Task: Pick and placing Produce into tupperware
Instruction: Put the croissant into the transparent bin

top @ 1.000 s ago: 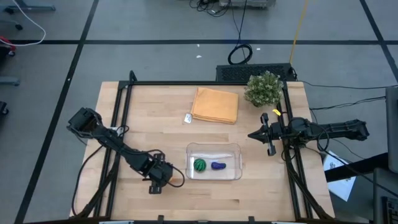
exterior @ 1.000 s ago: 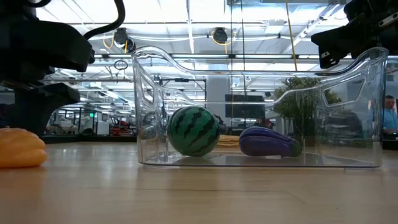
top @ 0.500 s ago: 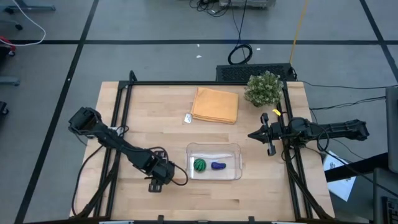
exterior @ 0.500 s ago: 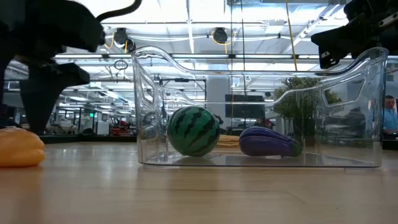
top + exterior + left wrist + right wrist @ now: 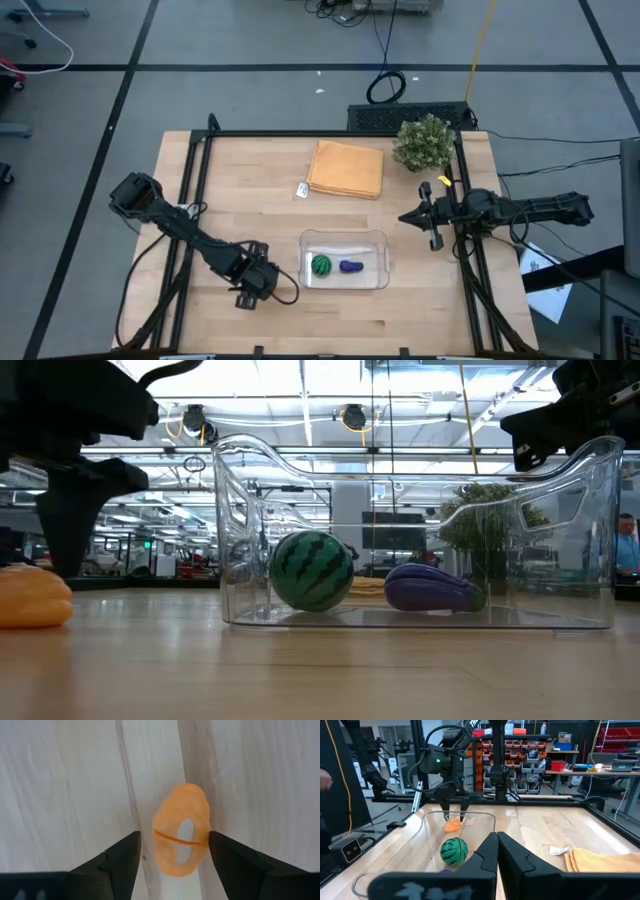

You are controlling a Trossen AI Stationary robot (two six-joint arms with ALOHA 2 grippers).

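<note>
We are hovering our left gripper (image 5: 257, 283) over the orange piece (image 5: 181, 837), with two toys already lying in the container (image 5: 344, 262).

Starting at the left, our left gripper is pointing down at the table (image 5: 250, 190) just left of the clear container, its fingers (image 5: 117, 859) standing wide on either side of the orange piece without touching it; the piece is lying on the wood. In the low view the orange piece (image 5: 33, 597) is sitting on the table well left of the container wall (image 5: 240, 530). Inside the container, the striped green ball (image 5: 312, 569) is resting at the left end and the purple eggplant (image 5: 432, 588) is lying just to its right. Farther back we are seeing a folded orange cloth (image 5: 346, 168) and a potted plant (image 5: 423, 142). At the right edge, our right gripper (image 5: 432, 221) is waiting above the table, its fingers (image 5: 487, 852) pressed together and holding nothing.
</note>
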